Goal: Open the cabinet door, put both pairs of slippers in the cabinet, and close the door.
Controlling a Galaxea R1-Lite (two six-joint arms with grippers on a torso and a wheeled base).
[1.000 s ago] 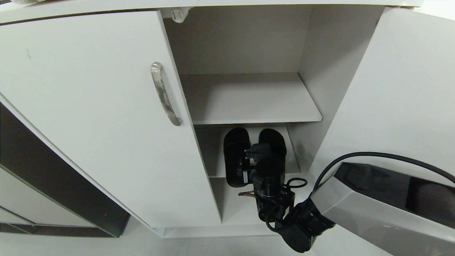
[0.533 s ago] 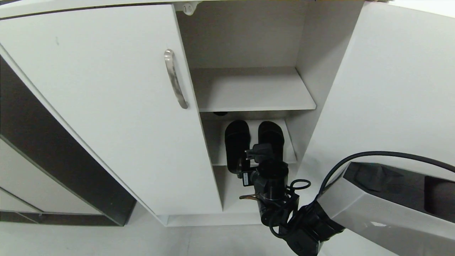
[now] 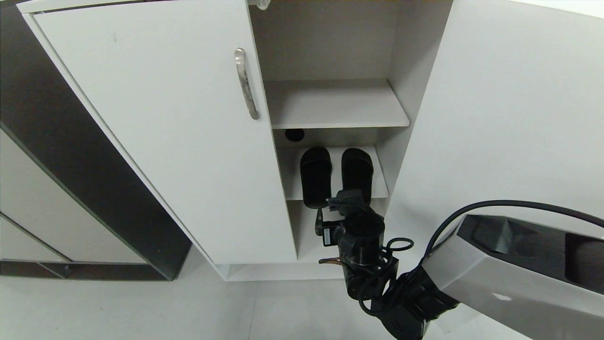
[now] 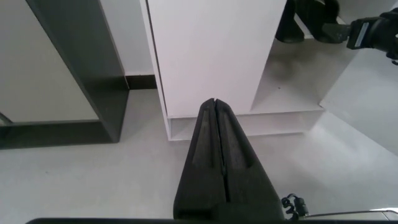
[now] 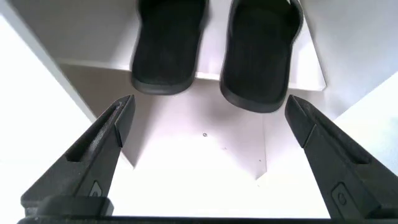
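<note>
Readable text: none could be made out in any view.
White tag (image 3: 327, 238): sat on the side of the right gripper (image 5: 208, 111); any print on it was too small to read.

The 2 matte slide slippers (image 3: 315, 175) are plain black, and the laminate cabinet (image 3: 155, 118) is uniform white. Its curved metal door handle (image 3: 247, 84) is brushed silver; the flat panel (image 3: 56, 132) beside the cabinet is dark grey.
</note>
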